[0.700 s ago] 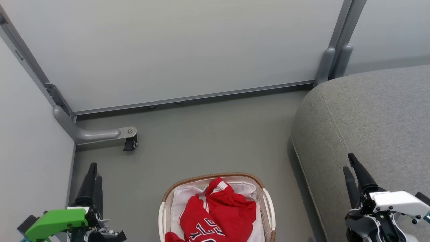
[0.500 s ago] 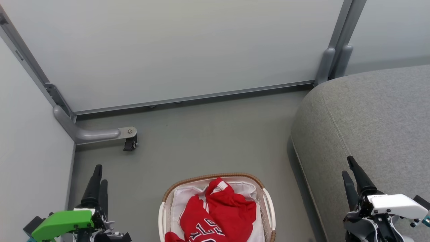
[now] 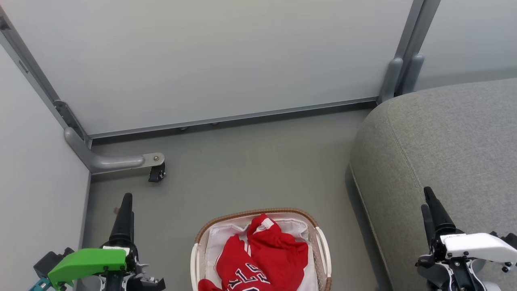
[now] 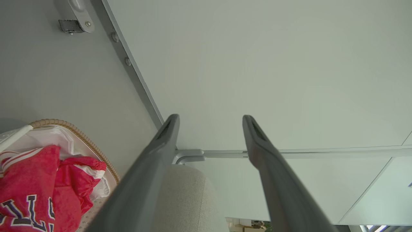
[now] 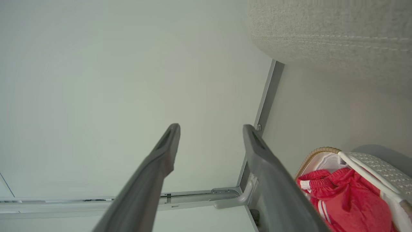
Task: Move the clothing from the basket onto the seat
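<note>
My left gripper: wide open, empty; it has slid a little inward, toward the basket.
My right gripper: wide open, empty, near the seat's left edge; it has hardly shifted.
Clothing: both red pieces in the basket, untouched.
Basket: on the floor, beside the seat.
Meaning: I judge the reach has only begun.

Bright red clothing with white trim and black-and-white lettering fills a white basket rimmed in brown weave. Beside it, a grey seat.
</note>
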`<state>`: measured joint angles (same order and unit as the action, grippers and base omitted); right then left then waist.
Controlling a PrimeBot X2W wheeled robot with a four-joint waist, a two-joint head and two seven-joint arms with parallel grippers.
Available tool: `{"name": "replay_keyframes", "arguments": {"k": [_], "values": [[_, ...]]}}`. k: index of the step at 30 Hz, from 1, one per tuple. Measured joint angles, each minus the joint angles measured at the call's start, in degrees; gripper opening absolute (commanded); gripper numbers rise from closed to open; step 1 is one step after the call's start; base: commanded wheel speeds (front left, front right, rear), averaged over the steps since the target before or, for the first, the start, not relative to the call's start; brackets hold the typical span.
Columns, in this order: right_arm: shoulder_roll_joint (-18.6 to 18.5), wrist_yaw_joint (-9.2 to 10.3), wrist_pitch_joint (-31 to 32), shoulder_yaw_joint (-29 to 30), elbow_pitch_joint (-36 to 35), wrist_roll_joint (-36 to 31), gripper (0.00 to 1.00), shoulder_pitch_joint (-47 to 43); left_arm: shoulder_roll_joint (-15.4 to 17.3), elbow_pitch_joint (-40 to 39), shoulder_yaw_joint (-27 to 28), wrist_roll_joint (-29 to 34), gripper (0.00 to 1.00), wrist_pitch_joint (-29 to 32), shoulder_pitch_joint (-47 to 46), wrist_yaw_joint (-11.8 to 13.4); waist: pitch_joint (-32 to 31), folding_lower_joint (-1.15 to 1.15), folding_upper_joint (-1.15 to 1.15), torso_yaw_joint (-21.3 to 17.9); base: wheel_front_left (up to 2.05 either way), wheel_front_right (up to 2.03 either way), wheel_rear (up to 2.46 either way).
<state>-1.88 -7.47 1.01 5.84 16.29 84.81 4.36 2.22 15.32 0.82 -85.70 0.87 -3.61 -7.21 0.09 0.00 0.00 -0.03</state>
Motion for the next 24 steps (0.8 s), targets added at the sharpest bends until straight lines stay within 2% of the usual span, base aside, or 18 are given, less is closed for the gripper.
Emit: {"name": "replay_keyframes", "arguments": {"k": [16, 24], "values": [[-0.22, -0.01, -3.52, -1.41, -5.94, -24.68, 1.00, -0.70, 0.04, -3.74, -2.11, 18.57, 1.00, -3.54, -0.03, 0.00, 0.08, 0.00, 0.00, 0.14, 0.00, 0.00, 0.00], [-0.29, -0.01, -5.09, -2.41, -6.58, -33.37, 1.00, -1.48, 0.08, -4.20, -2.58, 25.74, 1.00, -5.03, 0.11, 0.45, 0.06, 0.00, 0.00, 0.34, 0.00, 0.00, 0.00]]}}
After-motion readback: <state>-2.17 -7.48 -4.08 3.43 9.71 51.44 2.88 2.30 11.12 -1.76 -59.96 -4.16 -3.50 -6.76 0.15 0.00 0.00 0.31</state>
